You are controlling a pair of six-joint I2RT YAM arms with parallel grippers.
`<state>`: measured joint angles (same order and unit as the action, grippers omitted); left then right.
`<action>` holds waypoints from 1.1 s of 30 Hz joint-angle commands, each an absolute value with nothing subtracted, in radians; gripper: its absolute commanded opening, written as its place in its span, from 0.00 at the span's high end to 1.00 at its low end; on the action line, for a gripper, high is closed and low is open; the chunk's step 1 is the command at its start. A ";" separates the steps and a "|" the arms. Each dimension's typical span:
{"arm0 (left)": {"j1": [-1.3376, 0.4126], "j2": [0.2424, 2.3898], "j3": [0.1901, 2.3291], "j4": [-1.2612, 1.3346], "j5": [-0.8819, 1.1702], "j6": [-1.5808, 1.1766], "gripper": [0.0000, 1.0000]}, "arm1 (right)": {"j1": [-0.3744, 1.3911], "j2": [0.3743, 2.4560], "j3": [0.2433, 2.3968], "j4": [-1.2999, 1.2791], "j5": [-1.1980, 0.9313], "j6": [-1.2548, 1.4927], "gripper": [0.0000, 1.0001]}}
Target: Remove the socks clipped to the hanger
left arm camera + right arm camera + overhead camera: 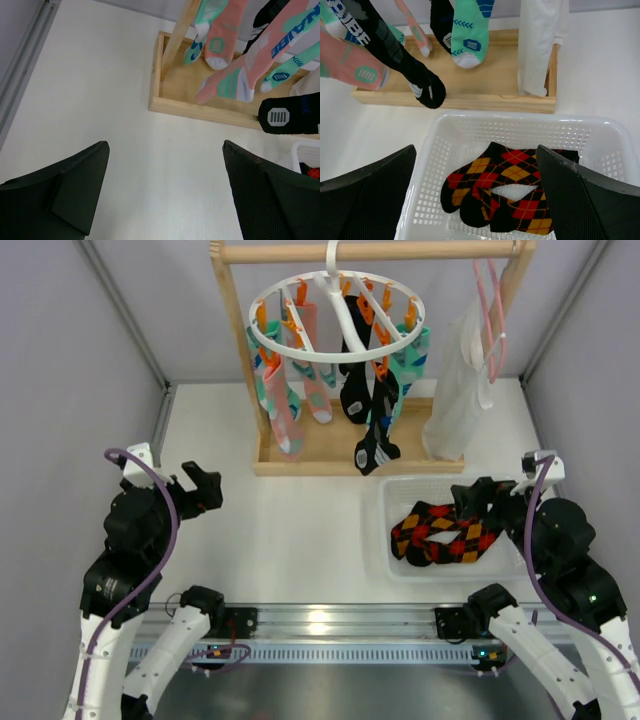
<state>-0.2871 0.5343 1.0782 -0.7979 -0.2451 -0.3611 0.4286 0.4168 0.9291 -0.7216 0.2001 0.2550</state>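
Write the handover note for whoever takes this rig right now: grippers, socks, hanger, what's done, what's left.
Left gripper: open, empty, above the bare table, near-left of the wooden rack.
Right gripper: open, empty, over the white basket.
Socks: pink, teal and black ones hang clipped to the hanger, which hooks on the rack's top bar.
Done: nothing visible; the basket holds only argyle socks.
Left: unclip every sock from the hanger.
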 commanded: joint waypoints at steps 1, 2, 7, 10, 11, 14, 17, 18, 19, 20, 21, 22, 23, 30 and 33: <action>-0.288 0.529 1.080 -0.785 -0.307 -0.402 0.01 | 0.417 0.428 0.923 -0.680 0.210 0.267 0.01; -0.288 0.531 1.078 -0.787 -0.323 -0.411 0.01 | 0.417 0.428 0.922 -0.678 0.213 0.268 0.01; -0.288 0.537 1.085 -0.784 -0.322 -0.452 0.01 | 0.417 0.394 0.885 -0.617 0.141 0.278 0.01; -0.288 0.567 1.097 -0.778 -0.295 -0.468 0.01 | 0.417 0.364 0.854 -0.583 0.104 0.288 0.01; -0.290 0.580 1.097 -0.770 -0.243 -0.469 0.01 | 0.417 0.362 0.848 -0.577 0.094 0.290 0.00; -0.288 0.629 1.068 -0.694 -0.120 -0.498 0.01 | 0.417 0.373 0.831 -0.552 0.055 0.299 0.01; -0.288 0.695 1.010 -0.579 -0.088 -0.567 0.01 | 0.417 0.396 0.822 -0.532 0.005 0.313 0.00; -0.288 0.740 0.997 -0.513 -0.075 -0.578 0.01 | 0.417 0.402 0.819 -0.528 -0.026 0.316 0.01; -0.290 0.764 0.989 -0.485 -0.069 -0.595 0.01 | 0.417 0.413 0.818 -0.523 -0.053 0.318 0.01; -0.293 0.790 0.979 -0.459 -0.069 -0.603 0.01 | 0.417 0.419 0.818 -0.517 -0.066 0.318 0.01; -0.302 0.814 0.974 -0.427 -0.075 -0.603 0.01 | 0.417 0.425 0.816 -0.515 -0.078 0.318 0.00; -0.331 0.854 0.971 -0.372 -0.093 -0.601 0.01 | 0.417 0.428 0.816 -0.514 -0.089 0.318 0.01; -0.353 0.871 0.969 -0.348 -0.118 -0.598 0.01 | 0.416 0.434 0.816 -0.512 -0.113 0.318 0.01; -0.656 0.960 0.960 -0.219 -0.328 -0.563 0.01 | 0.417 0.472 0.743 -0.347 -0.225 0.269 0.01; -0.779 0.973 0.959 -0.221 -0.460 -0.572 0.01 | 0.417 0.570 0.718 -0.186 -0.299 0.224 0.01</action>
